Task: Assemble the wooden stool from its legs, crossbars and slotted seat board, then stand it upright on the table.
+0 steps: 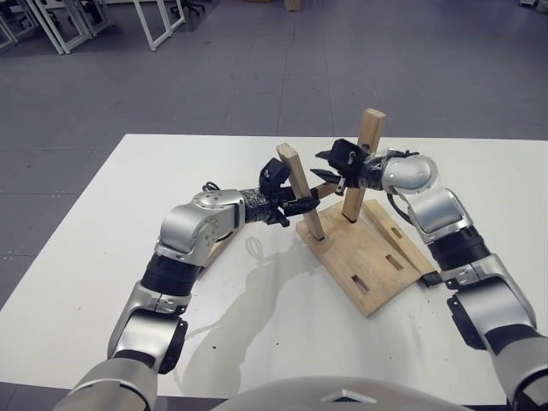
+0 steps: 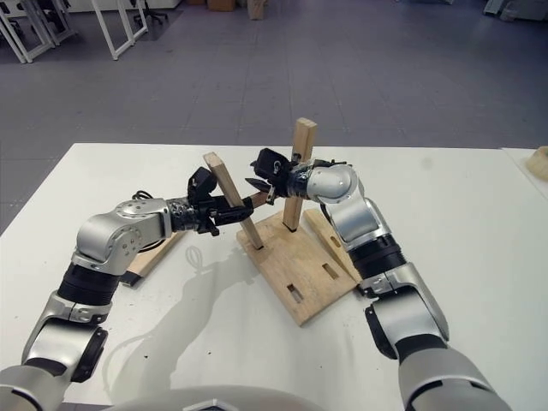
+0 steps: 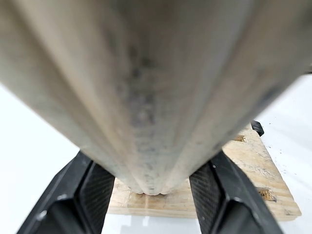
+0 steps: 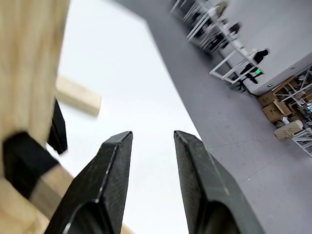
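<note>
Lying at 9 o'clock from the seat board [image 1: 368, 257], a loose wooden bar [image 2: 158, 251] rests on the white table [image 1: 103, 223] under the left forearm. The left gripper [image 1: 306, 205] is clamped on the left leg [image 1: 295, 171], which stands in the board leaning toward 11 o'clock. The right gripper [image 1: 325, 167] hangs between the legs, fingers apart and holding nothing. The right leg [image 1: 370, 128] leans toward 1 o'clock.

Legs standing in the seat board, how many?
2: left leg, held by the left gripper; right leg, beside the right gripper. Others may be hidden.
</note>
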Robot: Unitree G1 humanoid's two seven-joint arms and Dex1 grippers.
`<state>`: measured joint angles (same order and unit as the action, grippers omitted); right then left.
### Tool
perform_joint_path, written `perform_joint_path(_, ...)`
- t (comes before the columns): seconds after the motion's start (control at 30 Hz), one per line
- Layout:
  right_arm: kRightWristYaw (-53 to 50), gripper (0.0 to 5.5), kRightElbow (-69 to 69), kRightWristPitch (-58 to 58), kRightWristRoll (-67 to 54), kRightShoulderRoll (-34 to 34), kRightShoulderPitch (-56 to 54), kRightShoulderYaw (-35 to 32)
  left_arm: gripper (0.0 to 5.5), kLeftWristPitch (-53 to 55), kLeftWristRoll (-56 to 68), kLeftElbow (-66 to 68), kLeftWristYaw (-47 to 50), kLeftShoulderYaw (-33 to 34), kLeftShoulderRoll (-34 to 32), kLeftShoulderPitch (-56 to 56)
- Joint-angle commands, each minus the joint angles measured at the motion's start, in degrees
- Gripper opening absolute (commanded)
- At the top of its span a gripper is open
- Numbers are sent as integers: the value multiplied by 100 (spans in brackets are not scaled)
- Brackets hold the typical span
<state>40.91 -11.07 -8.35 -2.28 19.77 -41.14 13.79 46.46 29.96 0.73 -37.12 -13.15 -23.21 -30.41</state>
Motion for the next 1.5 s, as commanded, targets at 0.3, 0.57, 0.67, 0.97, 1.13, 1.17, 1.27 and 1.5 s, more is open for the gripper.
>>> perform_joint_path(0.3,-1011,156,2732,-1655,-1258,84,606,-1642,271,-61,-238,-328,349,354,134,160)
perform_joint_path(0.57,757,156,2875,-1964,-1851,1922,3038,-2347,271,696,-150,-1622,-20,512,-957,1322)
perform_joint_path(0.67,834,156,2103,-1187,-918,2347,3457,-1753,271,220,-730,-1324,481,326,-728,1535)
perform_joint_path(0.97,939,156,230,764,493,2374,3378,-494,271,-1801,-1336,-941,2338,1737,554,1391)
perform_joint_path(1.13,1485,156,772,1031,352,2410,3553,-204,271,-2066,-835,-1191,2841,2444,945,413)
perform_joint_path(1.17,1515,156,887,979,297,2362,3556,-190,271,-1995,-715,-1213,2872,2450,1029,136)
perform_joint_path(1.27,1454,156,1048,843,328,2173,3529,-91,271,-1829,-551,-824,2859,2332,1197,-835)
perform_joint_path(1.5,1302,156,1127,685,475,1865,3455,71,271,-1941,-602,632,2424,1932,1554,-1905)
